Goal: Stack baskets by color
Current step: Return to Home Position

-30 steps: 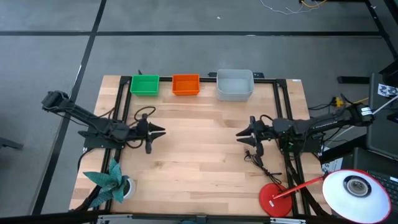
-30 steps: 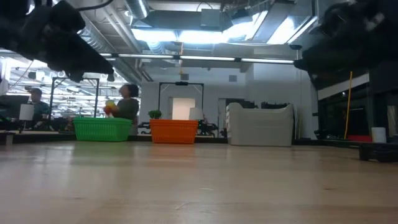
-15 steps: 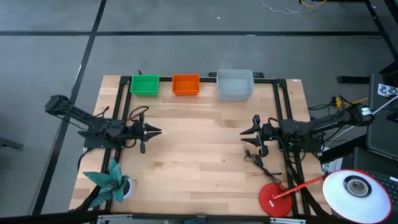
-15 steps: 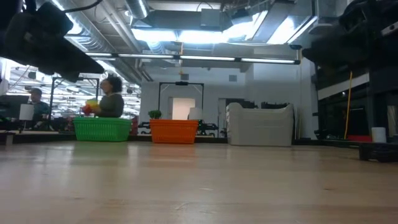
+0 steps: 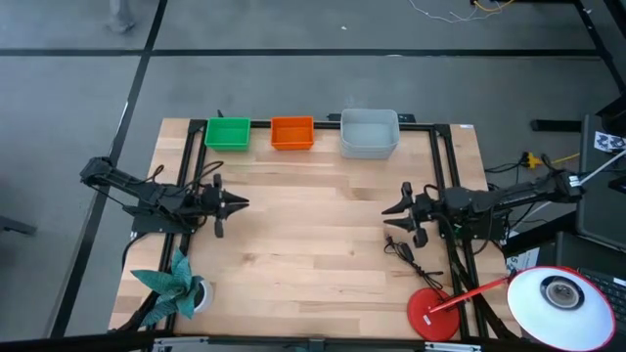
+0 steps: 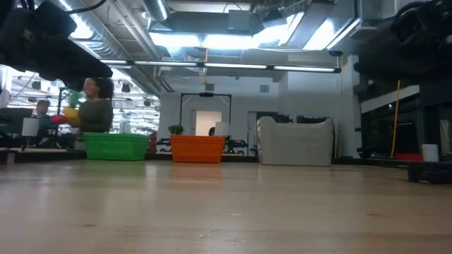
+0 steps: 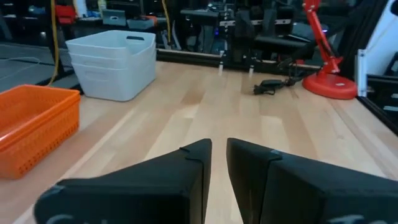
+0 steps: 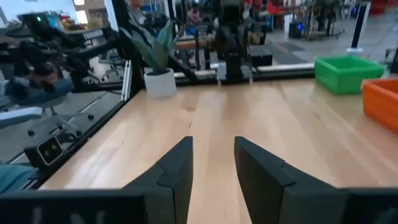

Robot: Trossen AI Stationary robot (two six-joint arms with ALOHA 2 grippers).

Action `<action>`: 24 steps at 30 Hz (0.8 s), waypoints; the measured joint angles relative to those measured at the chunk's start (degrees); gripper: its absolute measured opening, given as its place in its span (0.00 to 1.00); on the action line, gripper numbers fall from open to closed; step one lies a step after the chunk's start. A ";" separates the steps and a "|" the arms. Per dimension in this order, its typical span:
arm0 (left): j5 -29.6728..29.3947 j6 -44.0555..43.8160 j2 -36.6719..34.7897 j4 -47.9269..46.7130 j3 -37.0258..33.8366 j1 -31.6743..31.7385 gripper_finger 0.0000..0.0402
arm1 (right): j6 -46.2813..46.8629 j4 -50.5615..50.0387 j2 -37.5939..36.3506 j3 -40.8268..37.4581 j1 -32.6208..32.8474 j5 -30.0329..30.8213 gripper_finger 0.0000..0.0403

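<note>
Three baskets stand in a row along the table's far edge: green [image 5: 228,133], orange [image 5: 291,132] and pale grey [image 5: 369,133]. The grey one [image 7: 112,62] shows stacked rims on its wall in the left wrist view. My left gripper [image 5: 243,203] hovers level over the table's left side, well short of the baskets. Its fingers [image 7: 219,144] are drawn together to a thin slit with nothing between them. My right gripper [image 5: 387,215] hovers level over the right side, open and empty [image 8: 213,142]. The two grippers point toward each other across bare wood.
A red lamp base [image 5: 433,315] with its white head [image 5: 558,293] stands at the near right. A black cable [image 5: 406,256] lies beside it. A teal-leaved plant in a white pot sits at the near left. Black frame rails [image 5: 192,166] border the table. A person [image 6: 92,106] walks in the room behind.
My left gripper has drawn back toward the table's left edge, and its fingers have gone from slightly open to nearly touching. My right gripper has drawn back toward the right edge, its gap unchanged. The baskets have stayed put. The person behind has walked leftward.
</note>
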 joint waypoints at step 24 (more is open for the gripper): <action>-0.82 0.17 0.12 0.03 0.02 0.00 0.12 | -2.56 -3.16 -9.37 0.00 0.00 -0.98 0.30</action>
